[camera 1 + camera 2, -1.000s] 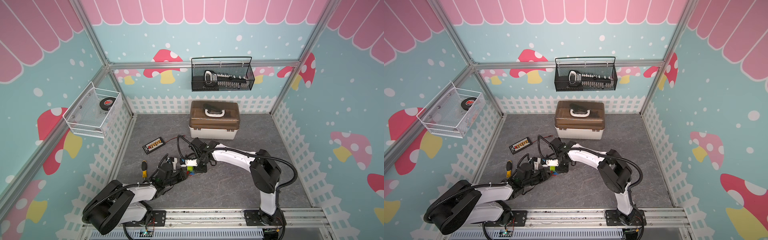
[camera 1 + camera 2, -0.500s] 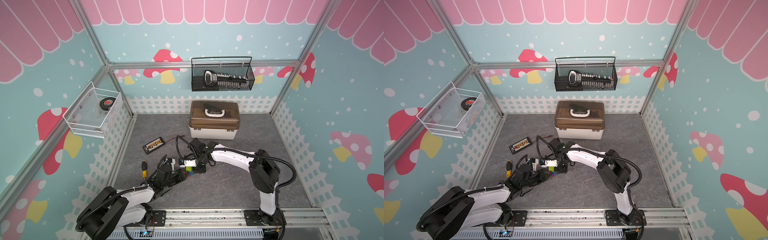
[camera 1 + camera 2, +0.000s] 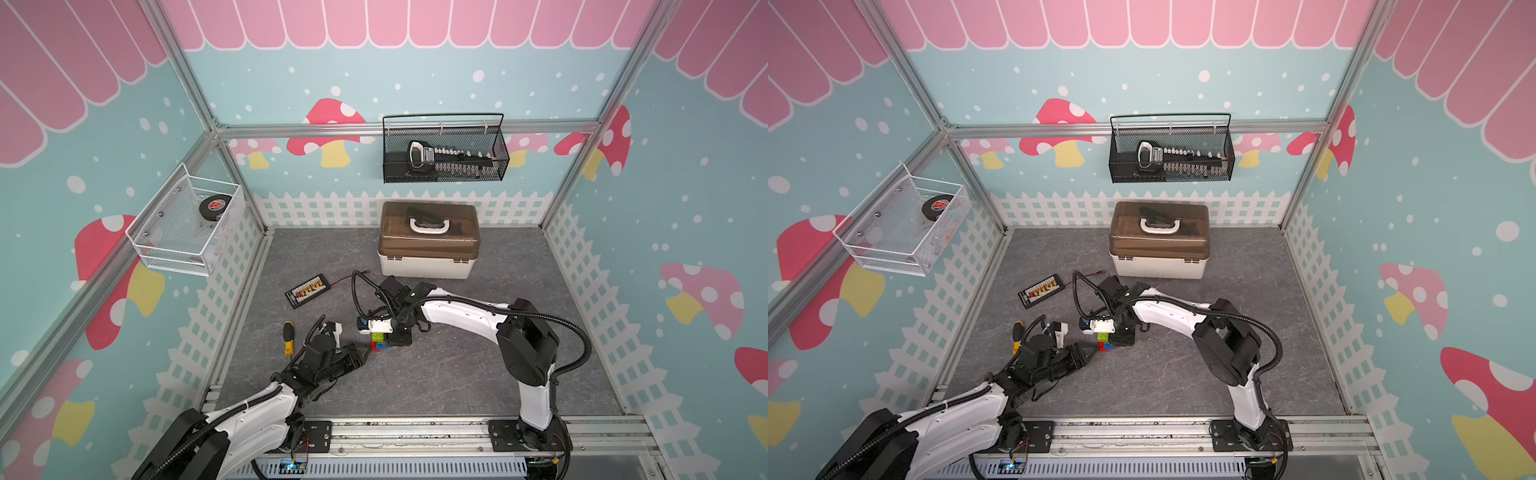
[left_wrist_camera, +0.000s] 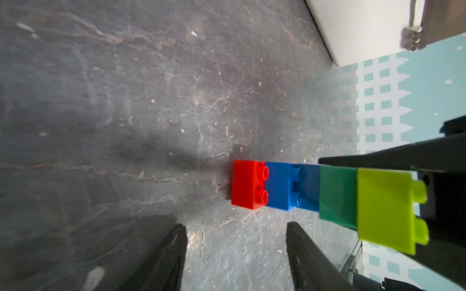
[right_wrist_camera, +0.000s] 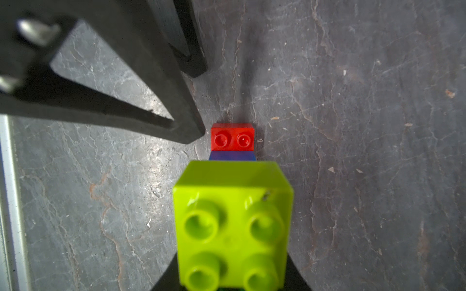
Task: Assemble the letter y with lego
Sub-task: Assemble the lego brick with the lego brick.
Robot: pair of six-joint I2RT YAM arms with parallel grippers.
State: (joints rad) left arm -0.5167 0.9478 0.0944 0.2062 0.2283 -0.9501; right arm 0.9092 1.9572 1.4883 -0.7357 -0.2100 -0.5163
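Lime-topped lego (image 4: 315,191) stands clamped in right tool (image 3: 397,337), left tool (image 4: 235,226) gaping just off its red base (image 4: 248,187).

Handled box (image 3: 428,249), screwdriver (image 3: 287,337), puck (image 3: 212,205)

Both top views look steeply down from high at the front, taking in the whole table (image 3: 457,382). Each wrist view hangs close over it, both sharing the lego stack (image 4: 280,187).
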